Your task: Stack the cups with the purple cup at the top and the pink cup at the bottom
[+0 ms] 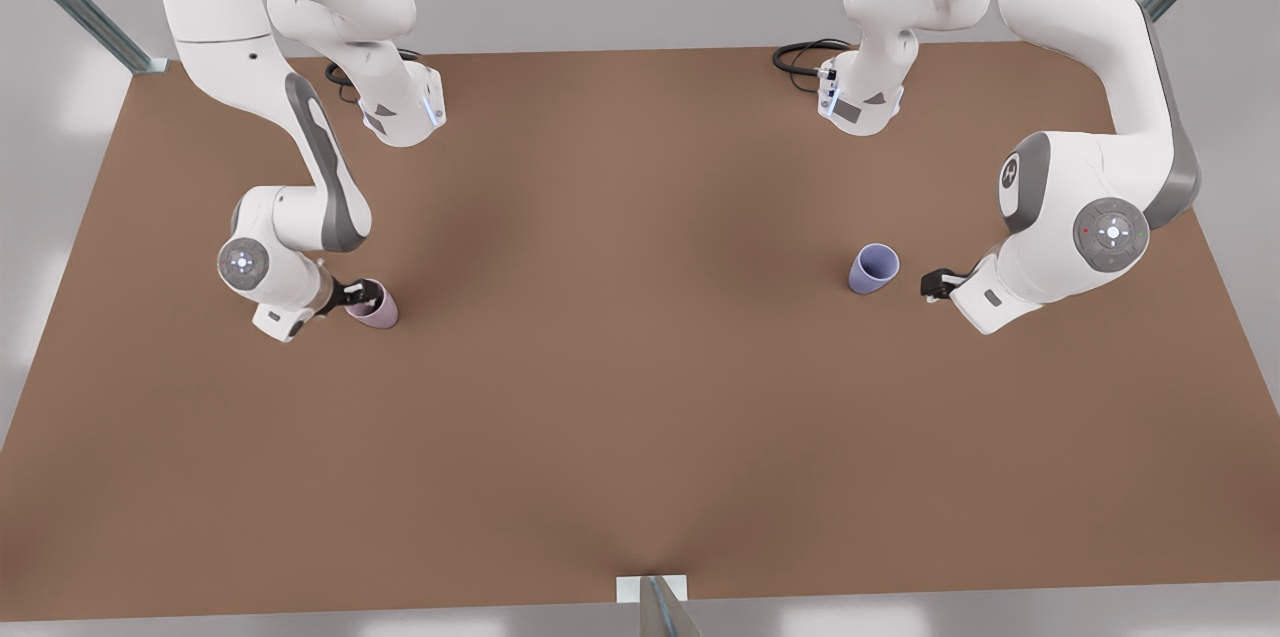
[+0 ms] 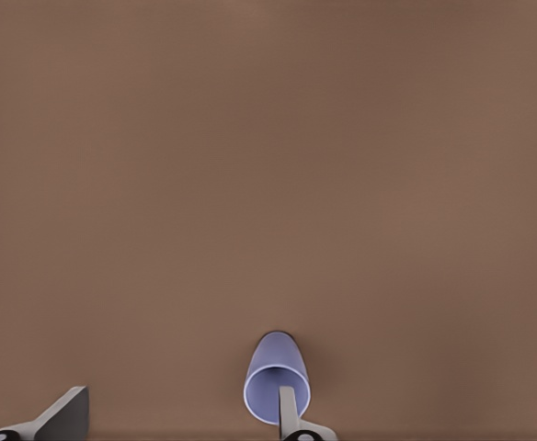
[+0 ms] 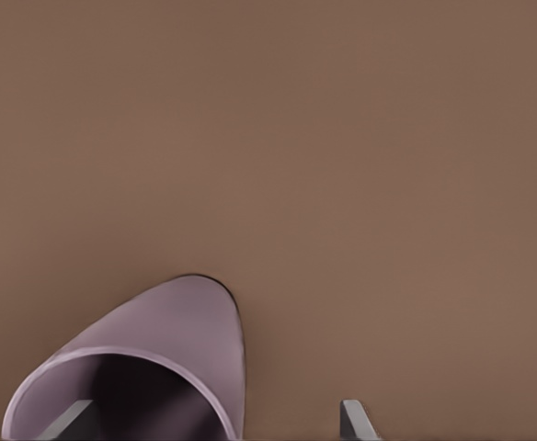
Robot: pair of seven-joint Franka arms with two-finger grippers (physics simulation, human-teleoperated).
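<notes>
Cups, two, well apart on your brown tabletop [image 1: 620,397], both upright. Pink cup [image 1: 376,306]: toward the front view's left. Your right gripper [image 1: 360,296] straddles its rim, one finger [image 3: 71,421] inside the cup, the other outside, spread and not pressed on the wall. Purple cup [image 1: 873,268]: toward the front view's right, standing free. Your left gripper [image 1: 934,286] sits just beside it, apart from it, fingers [image 2: 288,411] spread wide and pinching nothing. Black cables [image 1: 805,55] lie at the table's far edge.
</notes>
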